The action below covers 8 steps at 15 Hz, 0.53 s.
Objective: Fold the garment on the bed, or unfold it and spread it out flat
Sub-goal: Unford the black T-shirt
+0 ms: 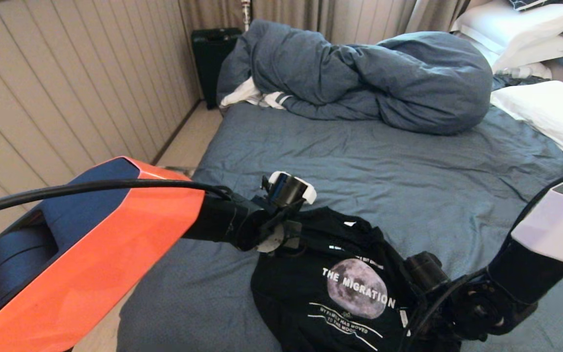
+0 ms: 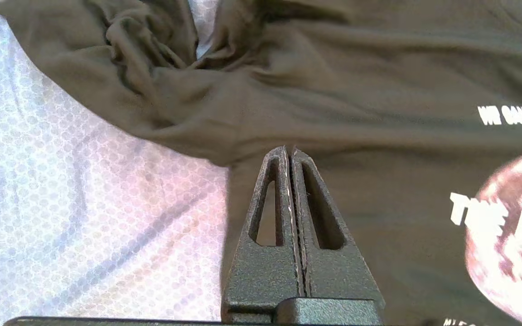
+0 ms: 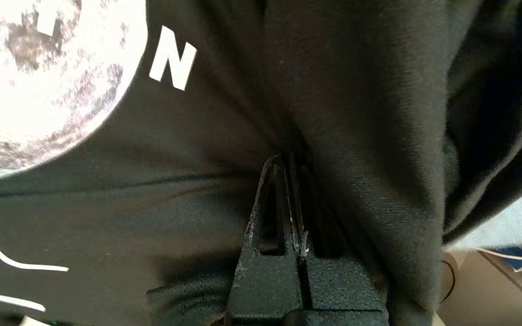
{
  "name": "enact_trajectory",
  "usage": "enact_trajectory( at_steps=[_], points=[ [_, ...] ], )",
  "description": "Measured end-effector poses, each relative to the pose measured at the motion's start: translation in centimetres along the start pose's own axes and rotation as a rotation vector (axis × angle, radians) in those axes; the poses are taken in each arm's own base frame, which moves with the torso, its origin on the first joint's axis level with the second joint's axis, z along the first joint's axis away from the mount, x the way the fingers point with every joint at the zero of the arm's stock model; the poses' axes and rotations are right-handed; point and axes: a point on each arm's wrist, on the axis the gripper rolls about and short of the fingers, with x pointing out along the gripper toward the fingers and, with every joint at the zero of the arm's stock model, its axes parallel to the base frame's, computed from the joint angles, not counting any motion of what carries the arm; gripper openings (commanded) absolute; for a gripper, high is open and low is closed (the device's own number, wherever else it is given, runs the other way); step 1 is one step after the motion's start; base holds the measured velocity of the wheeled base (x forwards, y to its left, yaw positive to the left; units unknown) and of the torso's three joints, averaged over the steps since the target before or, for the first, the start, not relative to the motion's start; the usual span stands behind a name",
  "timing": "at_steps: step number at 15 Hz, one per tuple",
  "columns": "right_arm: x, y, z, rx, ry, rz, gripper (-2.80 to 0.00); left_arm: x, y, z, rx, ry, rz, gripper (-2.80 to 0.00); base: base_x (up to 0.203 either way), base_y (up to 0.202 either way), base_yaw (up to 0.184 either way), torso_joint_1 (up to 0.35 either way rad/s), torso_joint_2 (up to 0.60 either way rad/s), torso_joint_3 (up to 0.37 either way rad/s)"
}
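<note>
The garment [image 1: 301, 293], a black T-shirt with a grey moon print and white "THE MIGRATION" text, lies mostly spread out at the near edge of the bed [image 1: 359, 166]. My left gripper [image 1: 286, 239] is at the shirt's upper left edge. In the left wrist view this gripper [image 2: 288, 149] is shut, with its tips at a fold of the garment [image 2: 379, 81] over the sheet [image 2: 61, 203]. My right gripper [image 1: 408, 313] is at the shirt's right side. In the right wrist view it [image 3: 286, 158] is shut, the garment [image 3: 197, 203] creases toward its tips and drapes over one finger.
A bunched blue-grey duvet [image 1: 369, 78] fills the far end of the bed. White pillows [image 1: 545, 107] lie at the right. A black case [image 1: 210, 58] stands by the panelled wall [image 1: 66, 98]. A box and cables [image 3: 492, 280] show below the hanging cloth.
</note>
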Motion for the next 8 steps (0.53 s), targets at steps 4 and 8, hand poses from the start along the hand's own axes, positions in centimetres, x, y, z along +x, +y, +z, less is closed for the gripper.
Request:
enact_trajectory(
  at_steps=[4,8],
  points=[
    [-0.4,-0.9,-2.7,-0.010,-0.017,-0.020,-2.80,0.0,0.0,0.0,0.001,0.001,0.000,-2.80,0.000,0.000,0.000,0.000,0.00,0.000],
    [-1.2,-1.7,-3.7,0.002,-0.055,-0.021,-2.80,-0.1,0.0,-0.1,0.002,0.003,0.000,-2.80,0.000,0.000,0.000,0.000,0.00,0.000]
  ],
)
